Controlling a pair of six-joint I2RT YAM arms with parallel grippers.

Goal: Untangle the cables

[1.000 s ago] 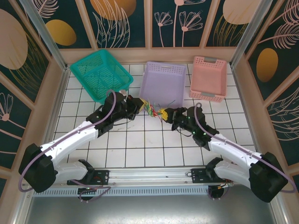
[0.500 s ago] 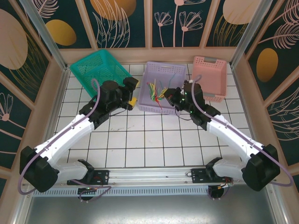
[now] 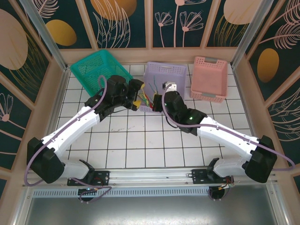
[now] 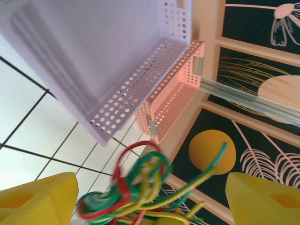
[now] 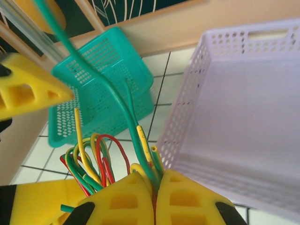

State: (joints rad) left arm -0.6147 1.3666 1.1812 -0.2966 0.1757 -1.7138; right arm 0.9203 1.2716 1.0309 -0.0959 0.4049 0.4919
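The cables (image 5: 93, 159) are a tangled bundle of red, green and yellow wires. My right gripper (image 5: 154, 176) is shut on several of their strands, and one long green wire rises up and to the left. In the top view the cables (image 3: 146, 99) hang between my left gripper (image 3: 139, 101) and right gripper (image 3: 156, 105), at the front left corner of the lavender basket (image 3: 174, 70). In the left wrist view my left gripper (image 4: 150, 190) is open, its yellow fingers (image 4: 42, 201) wide apart. The looped cables (image 4: 136, 187) sit between them without being clamped.
A teal basket (image 3: 96, 65) stands tilted at the back left and a pink basket (image 3: 209, 77) at the back right. The lavender basket (image 4: 93, 56) is close ahead of the left gripper. White tiled table (image 3: 150, 145) stretches in front, and wooden walls ring it.
My left gripper has opened and let go of the bundle. Both grippers have moved back toward the lavender basket, and the right arm has swung left with the cables still held.
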